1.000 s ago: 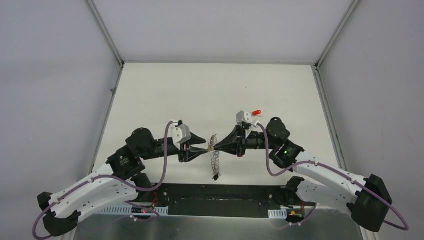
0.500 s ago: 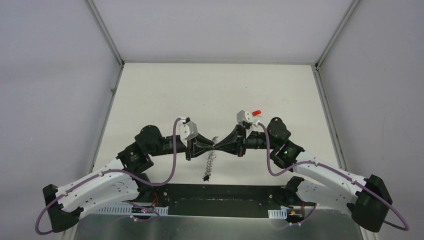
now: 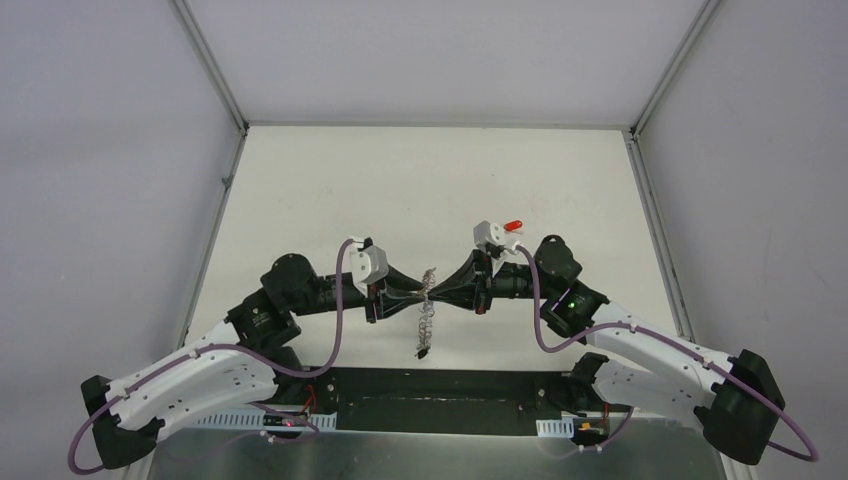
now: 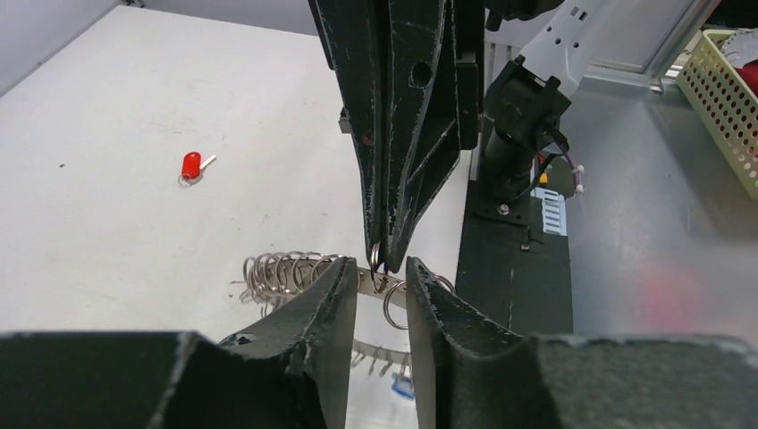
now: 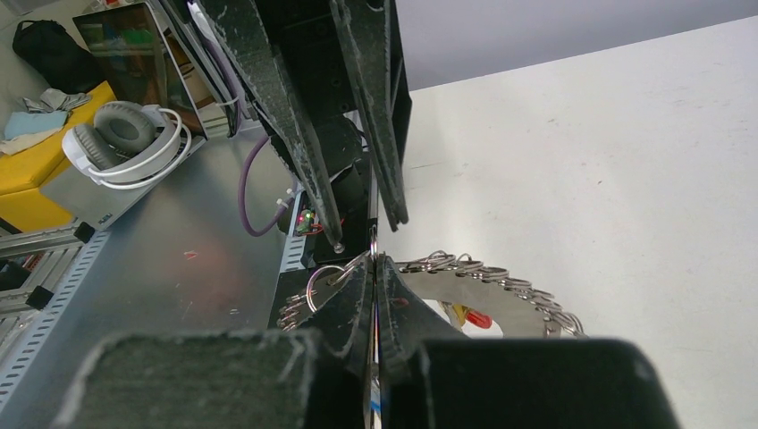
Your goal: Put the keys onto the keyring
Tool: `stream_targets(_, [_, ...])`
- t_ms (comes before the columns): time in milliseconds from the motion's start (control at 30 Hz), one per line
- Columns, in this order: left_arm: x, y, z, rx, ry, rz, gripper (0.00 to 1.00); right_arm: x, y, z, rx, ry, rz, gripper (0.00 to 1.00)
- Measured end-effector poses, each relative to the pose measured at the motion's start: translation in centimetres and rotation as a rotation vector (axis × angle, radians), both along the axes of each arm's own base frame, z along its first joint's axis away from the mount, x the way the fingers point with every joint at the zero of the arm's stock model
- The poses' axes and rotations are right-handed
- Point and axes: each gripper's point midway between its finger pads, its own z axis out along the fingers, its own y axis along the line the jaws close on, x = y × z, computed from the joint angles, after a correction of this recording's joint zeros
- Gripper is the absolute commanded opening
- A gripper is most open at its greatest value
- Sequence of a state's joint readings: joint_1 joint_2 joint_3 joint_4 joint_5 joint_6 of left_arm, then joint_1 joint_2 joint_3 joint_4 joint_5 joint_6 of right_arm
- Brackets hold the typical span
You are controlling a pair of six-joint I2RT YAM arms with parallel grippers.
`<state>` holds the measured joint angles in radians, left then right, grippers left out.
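Note:
The keyring (image 3: 427,312), a flat grey band rimmed with wire loops, hangs in the air between my two grippers. My right gripper (image 3: 438,293) is shut on one of the keyring's small wire loops, which pokes out at the fingertips (image 5: 374,259) against the keyring's rim (image 5: 509,299). My left gripper (image 3: 411,296) is open, and its fingers (image 4: 344,286) straddle the rim next to the bunched loops (image 4: 273,271) without pinching it. The red key (image 3: 514,224) lies on the table behind the right wrist and also shows in the left wrist view (image 4: 191,165).
A red tag (image 5: 478,318) and a yellow one hang under the ring, and a blue tag (image 4: 402,384) shows below it. The black base plate (image 3: 430,400) and metal shelf run along the near edge. Grey enclosure walls flank the table. Headphones (image 5: 134,147) and a basket (image 4: 724,89) lie off-table.
The left gripper pushed in toward the right gripper half a second ago and has drawn back a little to the left. The hanging ring swung with it. The right arm stayed put.

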<state>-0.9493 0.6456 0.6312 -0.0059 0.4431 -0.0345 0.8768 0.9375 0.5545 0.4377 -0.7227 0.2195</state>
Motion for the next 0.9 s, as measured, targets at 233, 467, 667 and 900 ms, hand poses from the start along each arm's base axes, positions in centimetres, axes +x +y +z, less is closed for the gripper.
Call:
stream_targets(233, [-0.2, 0.4, 0.5, -0.013, -0.014, 0.000, 0.17, 0.0, 0.0, 0.2, 0.006, -0.004, 0.000, 0.00])
stream_targets(467, [0.0, 0.0, -0.9, 0.033, 0.013, 0.000, 0.19, 0.0, 0.0, 0.4, 0.015, -0.010, 0.000, 0.00])
stream_targets(667, [0.1, -0.2, -1.2, 0.041, 0.019, -0.004, 0.13, 0.0, 0.0, 0.4, 0.016, -0.009, -0.001, 0.00])
stream_targets(900, [0.0, -0.3, -1.3, 0.043, 0.025, -0.011, 0.00, 0.1, 0.0, 0.4, 0.016, -0.009, -0.002, 0.00])
